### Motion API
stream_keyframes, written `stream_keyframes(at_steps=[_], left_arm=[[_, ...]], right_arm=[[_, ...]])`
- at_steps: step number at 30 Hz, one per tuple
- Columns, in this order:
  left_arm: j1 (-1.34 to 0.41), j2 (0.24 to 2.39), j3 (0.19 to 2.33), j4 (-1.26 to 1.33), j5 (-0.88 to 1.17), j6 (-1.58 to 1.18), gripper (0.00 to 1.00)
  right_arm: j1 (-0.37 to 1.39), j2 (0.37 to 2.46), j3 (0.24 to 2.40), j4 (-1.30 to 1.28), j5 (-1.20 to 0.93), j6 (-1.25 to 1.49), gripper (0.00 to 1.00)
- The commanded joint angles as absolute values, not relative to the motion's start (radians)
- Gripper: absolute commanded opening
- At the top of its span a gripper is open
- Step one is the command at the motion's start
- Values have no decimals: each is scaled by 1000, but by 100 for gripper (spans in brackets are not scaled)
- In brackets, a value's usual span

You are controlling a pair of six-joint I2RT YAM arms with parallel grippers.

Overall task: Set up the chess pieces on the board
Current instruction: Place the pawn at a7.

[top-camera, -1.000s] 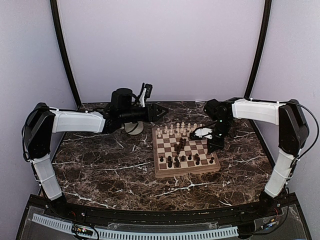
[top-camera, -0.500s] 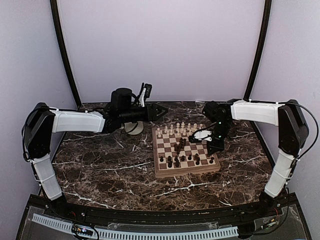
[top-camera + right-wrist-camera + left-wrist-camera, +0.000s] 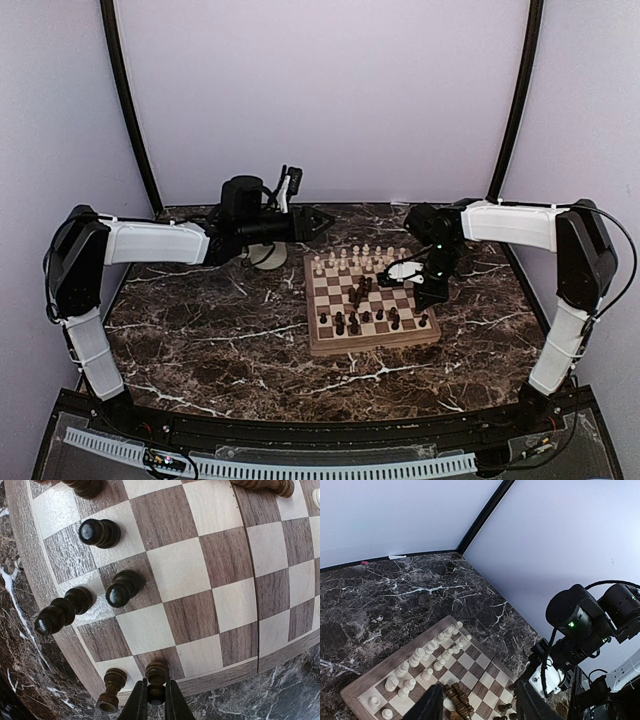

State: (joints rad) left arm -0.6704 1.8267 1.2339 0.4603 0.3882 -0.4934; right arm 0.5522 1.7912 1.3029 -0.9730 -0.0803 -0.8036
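The board (image 3: 372, 346) lies at the table's middle right. Cream chess pieces (image 3: 355, 257) stand in rows along its far side, and dark ones (image 3: 365, 318) stand near the front. A few dark pieces (image 3: 456, 699) lie tipped over mid-board. My right gripper (image 3: 426, 294) is low at the board's right edge. In the right wrist view its fingers (image 3: 156, 689) are shut on a dark piece (image 3: 156, 672) standing on an edge square, beside another dark piece (image 3: 111, 687). My left gripper (image 3: 320, 222) hovers open and empty behind the board's far left corner, its fingers (image 3: 434, 706) framing the board (image 3: 356, 687).
A cream mug (image 3: 268, 257) sits on the dark marble under my left arm, just left of the board's far corner. More dark pieces (image 3: 100, 532) stand on the board's corner squares near my right gripper. Walls close off the back and both sides.
My right gripper has shifted slightly along the board's right edge, still carrying the dark piece between its fingers. The left arm has stayed put.
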Motion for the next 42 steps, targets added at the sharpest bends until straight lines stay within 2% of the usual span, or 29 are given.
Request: stream_keyframes(at_steps=[1, 15, 22, 28, 38, 42], left_arm=[[-665, 1807, 1230, 457, 408, -499, 52], [-663, 1812, 1224, 459, 415, -506, 52], [-662, 1812, 1240, 429, 412, -497, 52], [-667, 1802, 1278, 248, 394, -452, 51], [-763, 1896, 1476, -182, 262, -352, 47], [-766, 1928, 1504, -249, 244, -398, 46]], right_arm=[[561, 1801, 1299, -980, -74, -806, 14], [563, 1811, 1310, -986, -76, -802, 21], [561, 1795, 1404, -1040, -144, -791, 27], [543, 1759, 1457, -1052, -219, -782, 29], [514, 1761, 1457, -836, -295, -733, 30], [521, 1781, 1459, -778, -346, -819, 39]])
